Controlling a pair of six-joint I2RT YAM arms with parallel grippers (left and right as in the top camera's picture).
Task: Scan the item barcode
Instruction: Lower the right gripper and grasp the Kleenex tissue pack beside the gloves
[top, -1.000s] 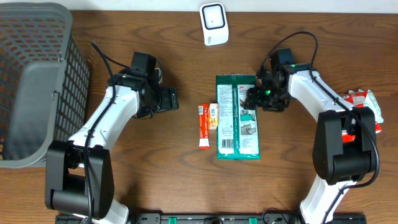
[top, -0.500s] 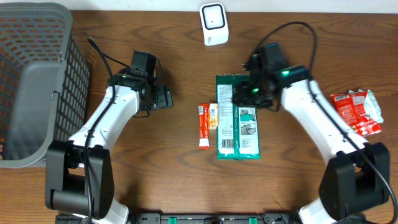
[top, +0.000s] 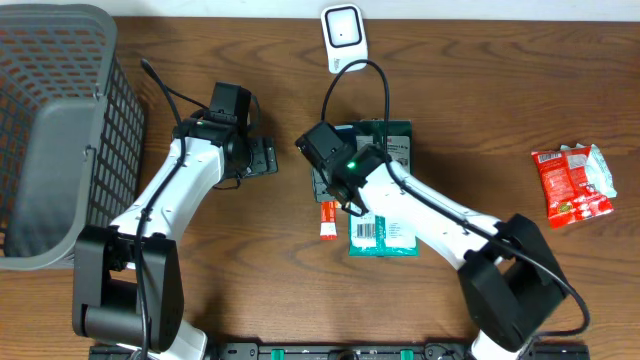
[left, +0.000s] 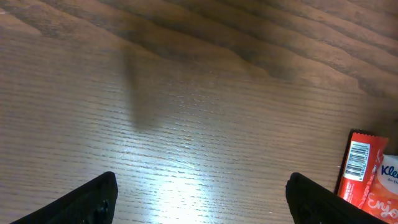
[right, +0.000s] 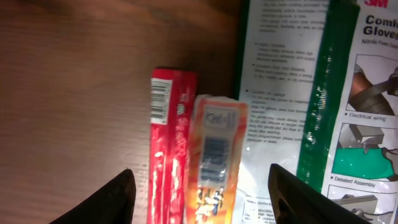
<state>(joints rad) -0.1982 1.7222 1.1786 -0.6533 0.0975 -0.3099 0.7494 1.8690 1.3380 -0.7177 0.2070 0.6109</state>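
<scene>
"Now, which way does the item lie from your pincer?"

"Directly beneath. My right pincer (right: 202, 190) hangs over the orange slim foil packet (right: 214, 146), which I judge to be the item to scan. The packet lies flat near the middle of the brown wooden table (top: 250, 260). The jaws stand well apart with nothing between them, and neither finger touches the packet that I can see."

"And its long axis?"

"It runs away from me, toward the far edge of the table. My fingers stand one on each side of it, so closing would take the packet across its narrow width."

"Is the other arm nearer?"

"No. My left pincer (left: 202, 180) is also wide open and holds nothing. It hovers over bare wood to the left, with only the ends of the red and orange packets showing at the edge of its view."

"What crowds the packet?"

"A red slim packet (right: 168, 143) lies against its left edge. The green-and-white plastic glove package (right: 292, 74) lies against its right edge. I cannot tell which overlaps which. My judgement is that a finger has little room on either side and could catch a neighbour."

"Where is the open room?"

"Bare table lies left of the red packet. The white boxy barcode scanner (top: 343, 38) stands at the far edge, beyond the glove package, so the way there passes over that package."
</scene>
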